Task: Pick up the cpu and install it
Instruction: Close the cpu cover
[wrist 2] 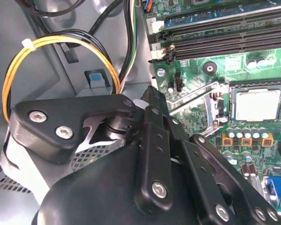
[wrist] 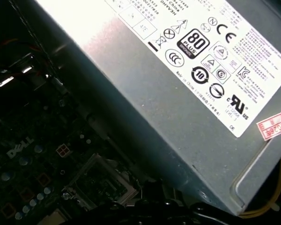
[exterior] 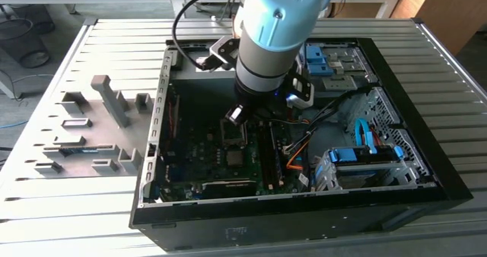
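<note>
The cpu (wrist 2: pixel 257 104), a pale silvery square, lies flat inside the black socket (wrist 2: pixel 255 104) on the green motherboard. The socket's metal frame and lever (wrist 2: pixel 196 96) stand swung aside. My gripper (wrist 2: pixel 152 93) is a black linkage hovering beside the socket, apart from the cpu and with nothing visibly in it. In the exterior view the gripper (exterior: pixel 236 114) hangs inside the open computer case, just above the socket area (exterior: pixel 232 134). The first wrist view shows a metal-framed socket (wrist: pixel 100 187) in dim light.
A grey power-supply box (wrist: pixel 178 70) sits close to the arm. Black memory slots (wrist 2: pixel 215 33) and yellow-black cables (wrist 2: pixel 61 42) run near the socket. A drive cage with blue parts (exterior: pixel 365 157) fills the case's right side. A grey parts fixture (exterior: pixel 91 126) stands at the exterior view's left.
</note>
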Action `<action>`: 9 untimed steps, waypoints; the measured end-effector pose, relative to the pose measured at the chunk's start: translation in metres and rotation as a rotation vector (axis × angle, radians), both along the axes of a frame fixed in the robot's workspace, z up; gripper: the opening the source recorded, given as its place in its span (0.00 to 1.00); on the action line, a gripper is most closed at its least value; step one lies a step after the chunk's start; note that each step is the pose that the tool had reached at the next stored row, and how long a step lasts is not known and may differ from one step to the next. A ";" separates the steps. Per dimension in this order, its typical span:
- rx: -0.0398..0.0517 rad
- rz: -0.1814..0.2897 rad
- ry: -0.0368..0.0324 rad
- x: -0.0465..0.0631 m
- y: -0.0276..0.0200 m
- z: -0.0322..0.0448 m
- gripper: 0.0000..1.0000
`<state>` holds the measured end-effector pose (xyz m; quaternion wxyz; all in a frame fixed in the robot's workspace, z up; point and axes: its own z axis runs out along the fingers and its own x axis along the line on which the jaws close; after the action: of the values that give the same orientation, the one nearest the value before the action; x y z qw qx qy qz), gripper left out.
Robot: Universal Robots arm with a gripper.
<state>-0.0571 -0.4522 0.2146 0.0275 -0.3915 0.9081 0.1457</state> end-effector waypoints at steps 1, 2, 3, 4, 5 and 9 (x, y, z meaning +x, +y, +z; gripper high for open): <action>0.0000 0.000 0.0000 0.000 -0.0001 0.0011 0.10; 0.0000 0.000 -0.0001 0.000 -0.0002 0.0021 0.10; 0.0001 0.000 -0.0003 0.000 -0.0003 0.0029 0.10; 0.0002 0.000 -0.0004 0.000 -0.0004 0.0033 0.10; 0.0003 0.001 -0.0006 -0.001 -0.0007 0.0035 0.10; 0.0001 0.008 -0.0020 -0.002 -0.0018 0.0044 0.10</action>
<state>-0.0591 -0.4540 0.2189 0.0278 -0.3953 0.9066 0.1454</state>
